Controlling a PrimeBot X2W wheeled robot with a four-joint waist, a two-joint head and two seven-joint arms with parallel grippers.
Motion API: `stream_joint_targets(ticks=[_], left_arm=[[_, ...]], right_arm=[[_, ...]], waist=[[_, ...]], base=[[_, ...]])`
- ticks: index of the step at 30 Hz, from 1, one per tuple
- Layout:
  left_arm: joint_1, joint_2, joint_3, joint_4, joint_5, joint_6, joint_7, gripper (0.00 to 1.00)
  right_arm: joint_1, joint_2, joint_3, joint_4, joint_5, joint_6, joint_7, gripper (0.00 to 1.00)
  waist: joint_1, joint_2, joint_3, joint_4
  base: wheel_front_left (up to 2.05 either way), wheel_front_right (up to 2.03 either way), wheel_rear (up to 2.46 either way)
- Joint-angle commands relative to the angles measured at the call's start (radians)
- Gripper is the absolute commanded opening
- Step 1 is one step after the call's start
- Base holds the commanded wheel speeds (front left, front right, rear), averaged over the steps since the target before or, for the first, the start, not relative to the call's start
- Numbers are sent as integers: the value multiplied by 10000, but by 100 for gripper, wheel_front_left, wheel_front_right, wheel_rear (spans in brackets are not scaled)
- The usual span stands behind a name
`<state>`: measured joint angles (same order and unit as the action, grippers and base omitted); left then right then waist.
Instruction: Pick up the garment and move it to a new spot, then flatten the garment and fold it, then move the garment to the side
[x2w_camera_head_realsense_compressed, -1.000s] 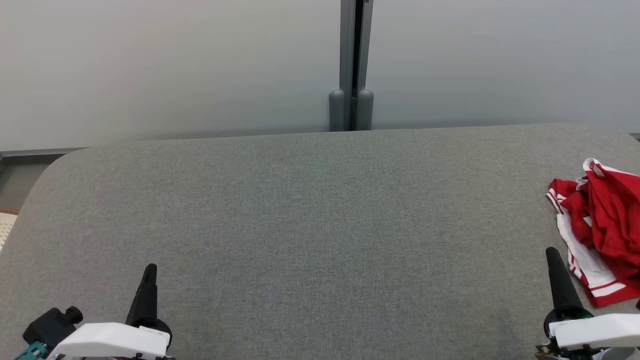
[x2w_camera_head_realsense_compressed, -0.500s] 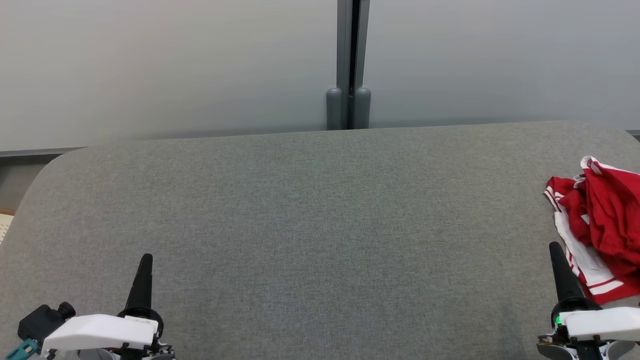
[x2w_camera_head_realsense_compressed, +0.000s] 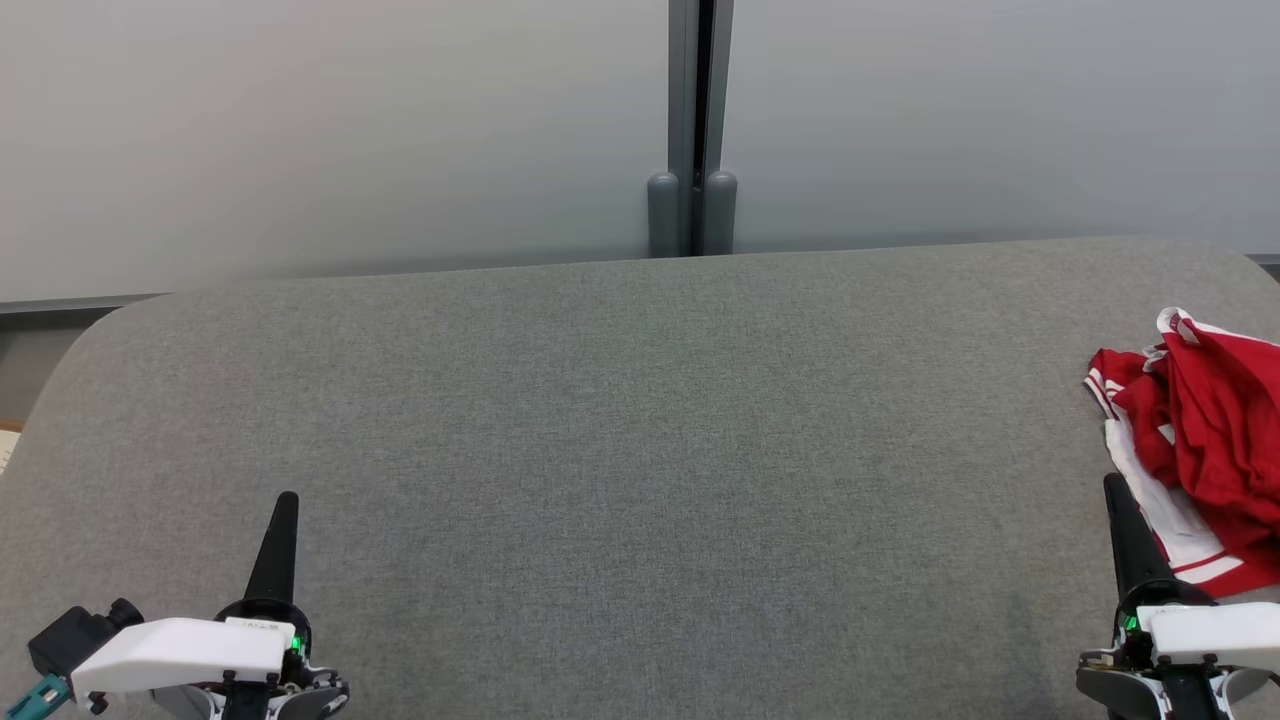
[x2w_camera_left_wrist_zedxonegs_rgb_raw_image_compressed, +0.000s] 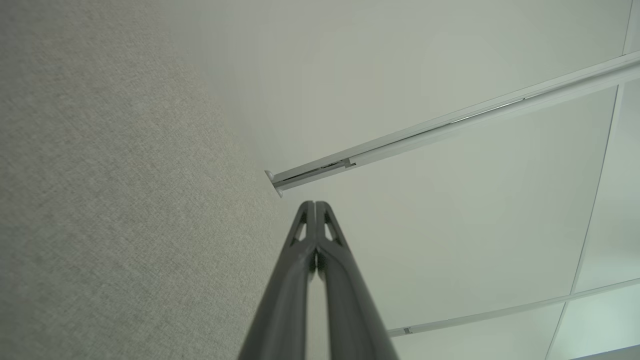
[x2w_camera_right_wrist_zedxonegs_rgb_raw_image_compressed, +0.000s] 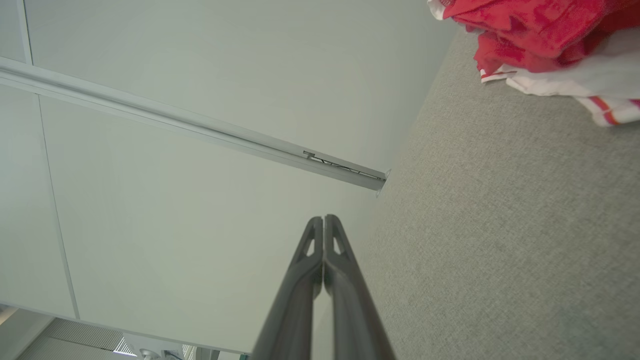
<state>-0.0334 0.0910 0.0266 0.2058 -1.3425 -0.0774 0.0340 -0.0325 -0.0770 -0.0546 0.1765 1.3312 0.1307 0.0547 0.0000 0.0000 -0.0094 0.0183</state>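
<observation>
The garment is seen crumpled at the right edge of the counter, just beside the right jaws. Left jaws and right jaws are shut and empty (nothing gripped yet). The right jaws should be opened wide, and a thick fold pinched.

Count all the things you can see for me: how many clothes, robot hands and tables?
Crumpled red and white cloth garment: 1
Robot hands with long dark fingers, left hand and right hand: 2
Grey fabric-covered table: 1
Total: 4
</observation>
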Motion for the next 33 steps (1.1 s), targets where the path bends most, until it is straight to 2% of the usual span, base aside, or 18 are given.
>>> stream_joint_targets(ticks=[1, 33], left_arm=[[-278, 42, 90, -29, -186, -64, 28, 0], [-756, -220, 623, 344, -2553, -502, 570, 0]], right_arm=[[-203, -31, -40, -6, 211, 4, 70, 0], [-721, 51, -294, 596, 2692, 2, 357, 0]], waist=[[0, 0, 3, -4], [0, 0, 105, -153]], base=[[0, 0, 0], [0, 0, 0]])
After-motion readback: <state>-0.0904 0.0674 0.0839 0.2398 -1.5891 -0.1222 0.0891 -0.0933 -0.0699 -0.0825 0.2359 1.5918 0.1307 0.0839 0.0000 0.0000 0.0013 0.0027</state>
